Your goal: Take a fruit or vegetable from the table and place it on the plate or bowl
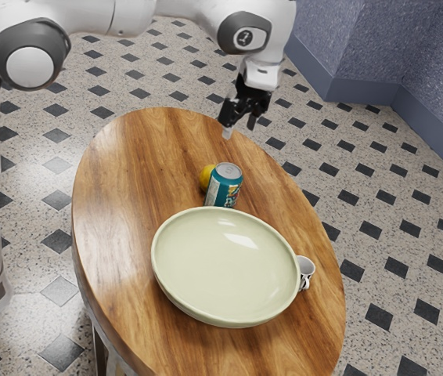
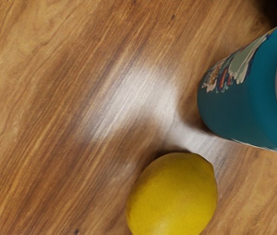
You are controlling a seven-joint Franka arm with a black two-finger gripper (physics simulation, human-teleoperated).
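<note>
Yellow lemon (image 1: pixel 206 175) sits at frame centre, just beside the teal drink can (image 1: pixel 225 185), above the pale green plate (image 1: pixel 221 270). Gripper (image 1: pixel 239 124), upper centre, hangs open and empty. Descend with both fingers straddling the lemon, clear of the can.

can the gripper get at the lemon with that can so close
Probably yes: the open gripper hangs above the table, the lemon is bare on top, a gap parts it from the can.

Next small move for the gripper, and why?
Probably shift the gripper over the lemon and lower it: it hangs open above the table, holding nothing, and the lemon lies close beside the can, so keep clear of the can.
</note>
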